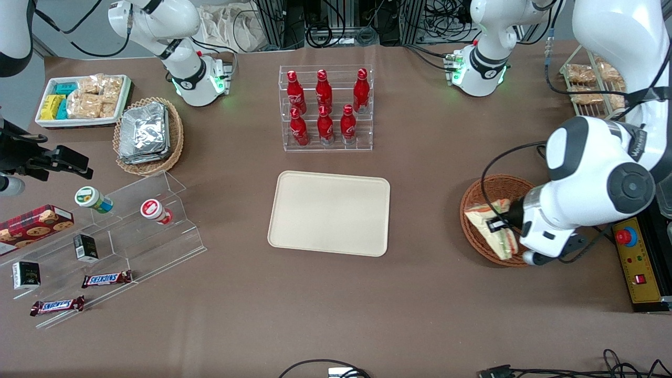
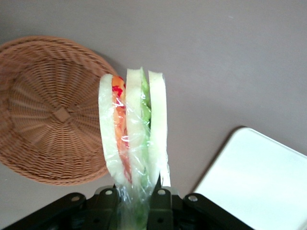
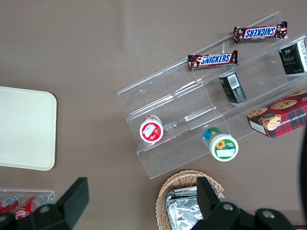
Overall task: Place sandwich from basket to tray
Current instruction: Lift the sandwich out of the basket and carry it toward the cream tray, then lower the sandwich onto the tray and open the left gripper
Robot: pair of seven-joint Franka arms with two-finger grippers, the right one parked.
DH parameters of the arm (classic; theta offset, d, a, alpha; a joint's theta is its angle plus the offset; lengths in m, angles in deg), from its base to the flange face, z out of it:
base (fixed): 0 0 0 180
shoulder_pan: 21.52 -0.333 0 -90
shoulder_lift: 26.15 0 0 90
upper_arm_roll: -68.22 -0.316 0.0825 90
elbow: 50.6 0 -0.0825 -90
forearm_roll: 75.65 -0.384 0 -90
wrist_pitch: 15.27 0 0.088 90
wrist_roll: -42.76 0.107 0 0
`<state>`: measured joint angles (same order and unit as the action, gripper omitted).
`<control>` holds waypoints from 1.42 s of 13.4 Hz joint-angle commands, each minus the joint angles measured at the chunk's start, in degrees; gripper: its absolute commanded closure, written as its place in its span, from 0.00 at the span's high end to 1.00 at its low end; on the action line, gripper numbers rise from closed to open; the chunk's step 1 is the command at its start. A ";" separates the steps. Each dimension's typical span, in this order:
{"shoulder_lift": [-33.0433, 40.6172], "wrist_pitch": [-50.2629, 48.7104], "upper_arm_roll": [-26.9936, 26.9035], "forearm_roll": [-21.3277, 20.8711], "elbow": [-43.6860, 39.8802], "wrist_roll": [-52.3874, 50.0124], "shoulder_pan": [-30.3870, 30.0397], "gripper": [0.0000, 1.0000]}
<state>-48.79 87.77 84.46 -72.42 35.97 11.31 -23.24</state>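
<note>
My left gripper (image 1: 496,226) is shut on the clear-wrapped sandwich (image 1: 493,234), a wedge of pale bread with orange-red and green layers. In the wrist view the sandwich (image 2: 134,134) hangs between the black fingers (image 2: 162,207) of the gripper (image 2: 135,203), lifted off the reddish-brown wicker basket (image 2: 48,110), whose woven bottom shows bare. From the front, sandwich and gripper hang over the basket (image 1: 480,194) at the working arm's end of the table. The cream tray (image 1: 329,212) lies at the table's middle with nothing on it, and a corner of the tray (image 2: 259,182) shows in the wrist view.
A clear rack of red bottles (image 1: 325,107) stands farther from the front camera than the tray. A yellow control box (image 1: 638,265) lies beside the basket. Toward the parked arm's end are a clear stepped stand (image 1: 131,231) with snacks and a tan basket of foil packs (image 1: 149,134).
</note>
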 commanded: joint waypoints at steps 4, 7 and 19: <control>-1.96 0.84 8.35 -0.50 -1.93 1.12 0.14 0.26; -4.16 2.06 12.57 -2.68 -1.75 0.95 0.22 0.25; -20.33 10.77 17.78 -16.30 -1.40 -6.00 11.21 0.24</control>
<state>-66.65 98.31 102.21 -85.99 35.87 6.17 -12.50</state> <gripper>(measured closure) 0.758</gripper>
